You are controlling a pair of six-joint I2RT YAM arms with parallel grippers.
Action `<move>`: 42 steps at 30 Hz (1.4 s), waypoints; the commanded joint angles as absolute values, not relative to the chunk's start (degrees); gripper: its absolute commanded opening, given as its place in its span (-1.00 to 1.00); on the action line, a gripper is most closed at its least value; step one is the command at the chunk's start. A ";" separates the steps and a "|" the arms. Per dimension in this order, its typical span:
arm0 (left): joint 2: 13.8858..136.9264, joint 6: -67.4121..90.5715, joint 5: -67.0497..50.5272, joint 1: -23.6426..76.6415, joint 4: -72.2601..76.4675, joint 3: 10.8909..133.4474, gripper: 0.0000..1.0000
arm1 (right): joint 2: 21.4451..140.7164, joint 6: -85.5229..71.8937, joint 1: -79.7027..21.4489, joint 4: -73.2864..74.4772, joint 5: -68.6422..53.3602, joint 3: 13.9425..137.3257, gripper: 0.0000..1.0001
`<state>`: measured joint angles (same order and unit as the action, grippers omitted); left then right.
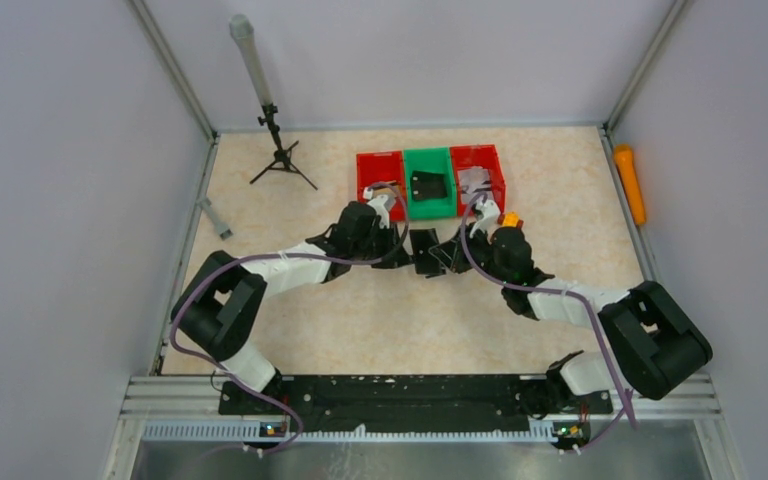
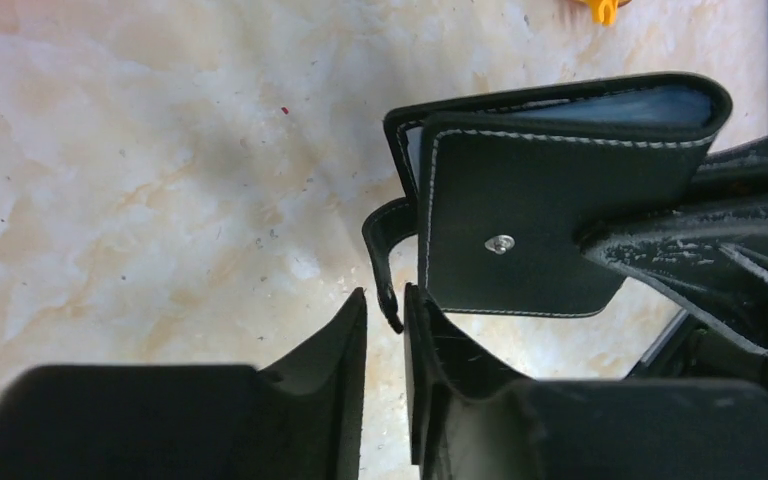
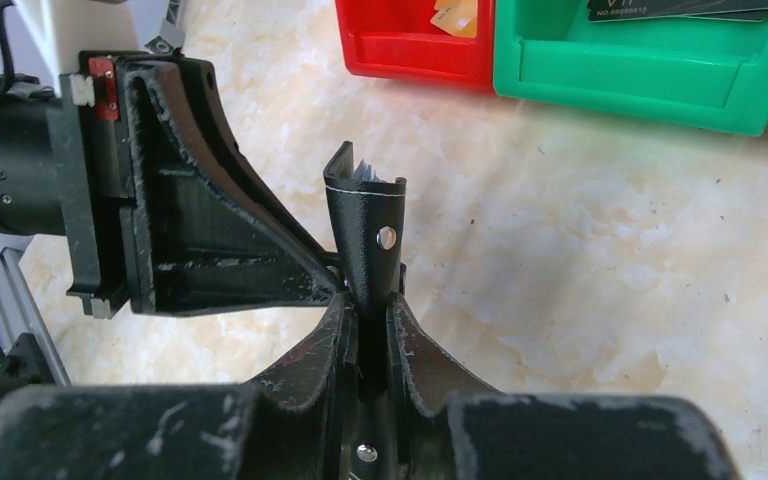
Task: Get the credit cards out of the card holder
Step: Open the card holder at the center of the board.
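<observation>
Nearest the left wrist lens, the left tool (image 2: 385, 293) shows its two fingers a narrow slit apart, bare desk (image 2: 160, 150) visible between them. The tip of the closing tab (image 2: 382, 235) hangs right at the mouth of that slit. The gap looks wider than the strap, so I judge this tool released rather than pinching.

The tab curls off the near edge of the card holder (image 2: 520, 215), which is held clear of the desk, standing on edge. Its long axis runs away from the left tool toward the right tool (image 3: 368, 300), which is clenched on the holder's far end. The snap stud (image 2: 500, 243) faces the left wrist camera.

From above, the holder sits midway between the two arms, in front of the green bin (image 1: 430, 207). The left arm is the nearer one to the tab, so that strap is its likely target. A pale grey-blue lining (image 2: 610, 105) shows in the fold; no card can be made out there.
</observation>
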<state>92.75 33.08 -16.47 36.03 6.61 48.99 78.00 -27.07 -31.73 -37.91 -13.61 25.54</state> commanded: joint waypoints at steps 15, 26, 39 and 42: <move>89.04 33.40 -25.50 32.78 13.96 47.85 -1.00 | 81.53 -28.93 -30.26 -25.58 -3.09 32.32 0.51; 85.34 32.55 -27.15 32.85 17.05 45.80 -1.00 | 80.51 -27.79 -30.25 -36.48 -14.90 28.89 0.90; 86.66 31.11 -22.11 32.85 12.05 47.57 -1.00 | 84.85 -26.92 -30.25 -23.94 -7.47 34.71 0.65; 87.56 30.81 -21.36 32.81 10.08 48.61 -1.00 | 85.56 -26.25 -30.24 -23.38 -8.25 35.25 0.59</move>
<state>87.61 32.42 -23.68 33.01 11.46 46.13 84.18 -27.86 -30.50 -23.88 -8.34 32.05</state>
